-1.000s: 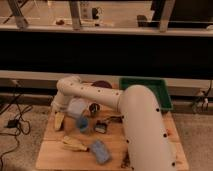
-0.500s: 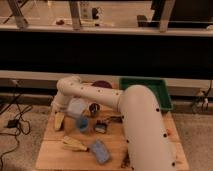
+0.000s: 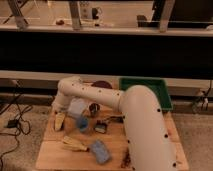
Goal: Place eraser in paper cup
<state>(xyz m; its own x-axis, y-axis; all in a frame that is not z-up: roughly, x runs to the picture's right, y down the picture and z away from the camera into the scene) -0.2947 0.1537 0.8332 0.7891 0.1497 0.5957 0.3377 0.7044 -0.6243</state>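
The robot's pale tubular arm [image 3: 107, 97] swept across the middle of the wooden bench [image 3: 50, 156], blocking its right half. The gripper [image 3: 60, 120] hung over the left edge. Near it crowded an off-white paper cup [image 3: 77, 107], a small steel cup [image 3: 94, 109], a blue cup [image 3: 82, 123] and a blue sponge-like pad [image 3: 100, 151]. Bare bench lay at the front left corner.

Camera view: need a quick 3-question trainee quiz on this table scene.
1. True or false: the green rectangular tray sits picture-right of the dark red round bowl.
2. The blue sponge-like pad lies: A) in the tray, B) near the wooden table's front edge, C) on the floor.
3. Fill in: the gripper is at the table's picture-____ side, beside the off-white tapered paper cup.
Key: 1 true; 2 B; 3 left.
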